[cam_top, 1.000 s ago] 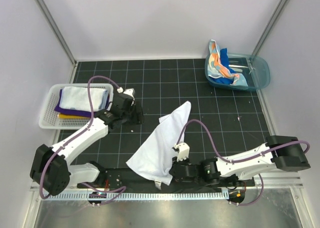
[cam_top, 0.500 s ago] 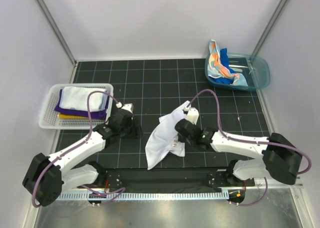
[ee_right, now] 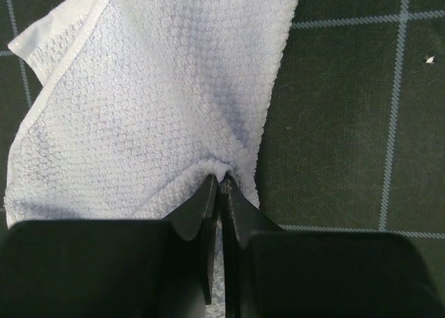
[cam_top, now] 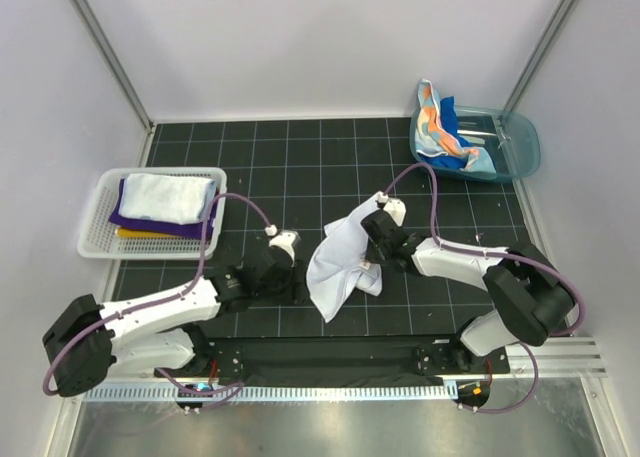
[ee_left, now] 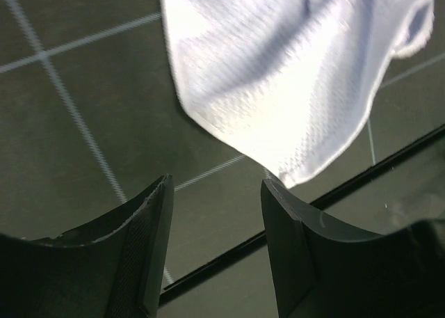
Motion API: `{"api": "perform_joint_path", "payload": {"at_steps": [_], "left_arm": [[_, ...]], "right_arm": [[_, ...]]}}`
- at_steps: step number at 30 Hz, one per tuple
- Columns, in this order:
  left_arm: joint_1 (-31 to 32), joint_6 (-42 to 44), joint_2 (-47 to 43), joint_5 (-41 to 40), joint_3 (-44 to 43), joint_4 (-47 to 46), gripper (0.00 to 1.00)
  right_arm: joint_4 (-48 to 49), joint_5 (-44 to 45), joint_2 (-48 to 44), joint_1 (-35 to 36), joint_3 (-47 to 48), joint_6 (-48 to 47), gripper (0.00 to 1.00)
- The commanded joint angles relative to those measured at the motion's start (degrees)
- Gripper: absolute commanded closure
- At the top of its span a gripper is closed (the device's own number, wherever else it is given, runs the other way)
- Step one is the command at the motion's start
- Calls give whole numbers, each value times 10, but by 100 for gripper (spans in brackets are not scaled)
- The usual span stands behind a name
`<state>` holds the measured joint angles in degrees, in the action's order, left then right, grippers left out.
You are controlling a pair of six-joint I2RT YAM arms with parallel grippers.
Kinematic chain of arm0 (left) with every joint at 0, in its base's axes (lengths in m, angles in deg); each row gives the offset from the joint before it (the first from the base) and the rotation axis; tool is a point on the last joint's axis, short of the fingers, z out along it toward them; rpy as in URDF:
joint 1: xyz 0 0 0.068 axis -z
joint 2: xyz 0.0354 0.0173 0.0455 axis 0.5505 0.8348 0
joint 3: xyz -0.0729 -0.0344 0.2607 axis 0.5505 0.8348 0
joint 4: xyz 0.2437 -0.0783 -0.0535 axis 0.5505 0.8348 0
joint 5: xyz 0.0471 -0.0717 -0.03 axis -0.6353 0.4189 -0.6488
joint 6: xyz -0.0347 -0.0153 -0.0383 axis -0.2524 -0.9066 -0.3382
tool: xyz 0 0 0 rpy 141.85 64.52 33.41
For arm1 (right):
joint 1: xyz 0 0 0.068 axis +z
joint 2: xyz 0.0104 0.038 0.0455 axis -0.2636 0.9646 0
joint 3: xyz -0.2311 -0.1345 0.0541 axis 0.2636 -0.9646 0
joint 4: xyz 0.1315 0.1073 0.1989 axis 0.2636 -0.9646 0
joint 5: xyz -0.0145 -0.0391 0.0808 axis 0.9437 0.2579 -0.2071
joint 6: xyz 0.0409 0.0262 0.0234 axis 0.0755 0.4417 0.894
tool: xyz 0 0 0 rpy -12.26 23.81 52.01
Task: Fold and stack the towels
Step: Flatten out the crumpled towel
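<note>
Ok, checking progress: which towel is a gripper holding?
The white towel at centre, pinched by the right gripper; the others sit in the basket and tub.

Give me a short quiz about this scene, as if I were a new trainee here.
1. True or false: the right end effector is pinching the white towel.
2. The left end effector is: A) open and empty; B) shut on the towel; C) shut on nothing.
3. Fill in: the folded towels are stacked in the white ____.
Key: 1 true; 2 A; 3 basket.
</note>
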<state>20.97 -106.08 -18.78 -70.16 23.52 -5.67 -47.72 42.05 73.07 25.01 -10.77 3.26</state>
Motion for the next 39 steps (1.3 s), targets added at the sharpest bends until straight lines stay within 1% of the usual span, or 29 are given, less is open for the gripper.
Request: {"api": "perform_joint_path", "payload": {"at_steps": [1, 2, 3, 7, 9, 11, 17, 21, 26, 31, 34, 37, 38, 39], "left_arm": [[64, -8, 21, -47, -31, -28, 44], [78, -8, 26, -64, -43, -24, 44], [107, -9, 34, -72, -47, -23, 44], [157, -7, 71, -110, -72, -20, 44], [172, -1, 97, -128, -90, -20, 44], [190, 9, 119, -132, -102, -19, 43], [224, 20, 219, -160, -134, -19, 43], [232, 19, 247, -174, -145, -18, 44], [235, 3, 248, -217, -132, -13, 45], [237, 22, 240, -224, -113, -47, 52], [237, 29, 240, -225, -112, -50, 57], [237, 34, 240, -229, -112, -51, 65], [237, 35, 240, -230, -111, -51, 72], [237, 35, 239, -231, -111, -49, 75]], "right_arm": [[8, 0, 3, -7, 16, -23, 89], [6, 1, 1, -7, 18, -23, 88], [6, 0, -3, -9, 18, -22, 88], [-1, -3, -18, -9, 21, -23, 88], [-4, -5, -21, -9, 20, -23, 88], [-8, -2, -27, -9, 19, -23, 88], [-10, -5, -38, -9, 13, -22, 88], [-10, -8, -37, -9, 10, -22, 88], [-10, -13, -40, -9, 6, -21, 88], [-10, -14, -45, -9, 6, -21, 88], [-11, -14, -41, -9, 8, -22, 88], [-9, -17, -39, -10, 8, -22, 88], [-8, -17, -37, -9, 8, -23, 88], [-8, -19, -37, -10, 8, -22, 88]]}}
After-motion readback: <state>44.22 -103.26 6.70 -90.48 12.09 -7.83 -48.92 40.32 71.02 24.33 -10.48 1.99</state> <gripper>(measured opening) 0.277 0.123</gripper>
